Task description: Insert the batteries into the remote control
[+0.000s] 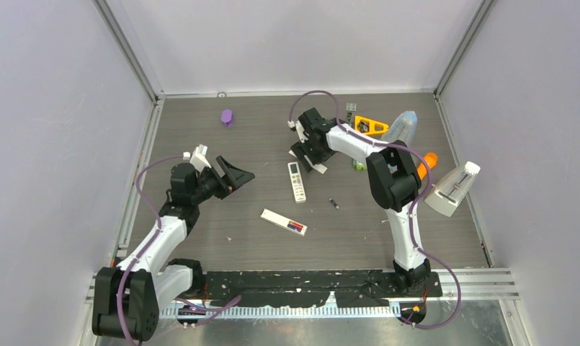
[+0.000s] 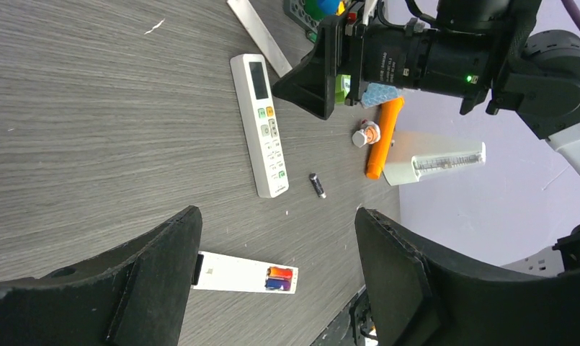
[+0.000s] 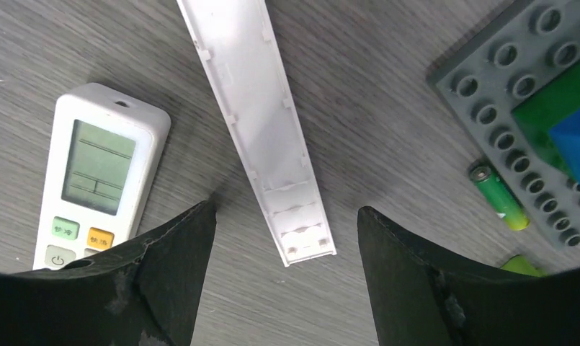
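The tiny blackish cylindrical battery [image 2: 317, 185] rests on the grey wood-grain table [image 2: 92, 108] ahead of the left gripper [image 2: 277, 216], whose jaws stand wide and empty. Red and blue batteries [image 2: 281, 278] sit in a flat white remote body [image 2: 236, 272] below its fingers. The right gripper [image 3: 285, 213], jaws parted, straddles a long white plastic cover [image 3: 251, 108] without touching it, with a white screen remote [image 3: 99, 173] beside one finger.

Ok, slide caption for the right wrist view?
Right hand open over a white cover panel, remote alongside, green battery beside a grey studded plate.
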`<state>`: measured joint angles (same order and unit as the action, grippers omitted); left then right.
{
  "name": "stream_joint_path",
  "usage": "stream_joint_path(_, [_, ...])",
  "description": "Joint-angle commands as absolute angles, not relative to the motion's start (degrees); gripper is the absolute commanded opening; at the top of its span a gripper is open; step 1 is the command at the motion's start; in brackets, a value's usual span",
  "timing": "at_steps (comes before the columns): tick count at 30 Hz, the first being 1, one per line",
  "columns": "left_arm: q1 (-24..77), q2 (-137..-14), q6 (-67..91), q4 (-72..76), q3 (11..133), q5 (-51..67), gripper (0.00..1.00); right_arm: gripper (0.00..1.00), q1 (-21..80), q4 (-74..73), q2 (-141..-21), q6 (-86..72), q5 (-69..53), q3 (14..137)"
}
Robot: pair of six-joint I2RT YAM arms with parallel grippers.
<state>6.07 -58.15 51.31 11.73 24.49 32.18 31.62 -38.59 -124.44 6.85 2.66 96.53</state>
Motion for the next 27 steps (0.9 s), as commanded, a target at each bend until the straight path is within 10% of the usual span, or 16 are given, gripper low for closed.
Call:
stream_joint_path(1, [6.3,-56.7,49.7,12.3,24.9,33.6,0.79,0.76,30.3,-42.4,-125.6,11.2,-2.4,100.4])
stream_joint_path(17, [6.3,-57.9,49.7,12.8,25.1,33.2,0.79,0.37,29.7,-52.3,-131.6,13.3,-5.0,103.0])
stream_joint_path(27, [6.4,-58.2,49.0,13.0,24.8,33.3,0.79,0.33,29.7,-42.0,-123.5,5.8,-5.0,97.0])
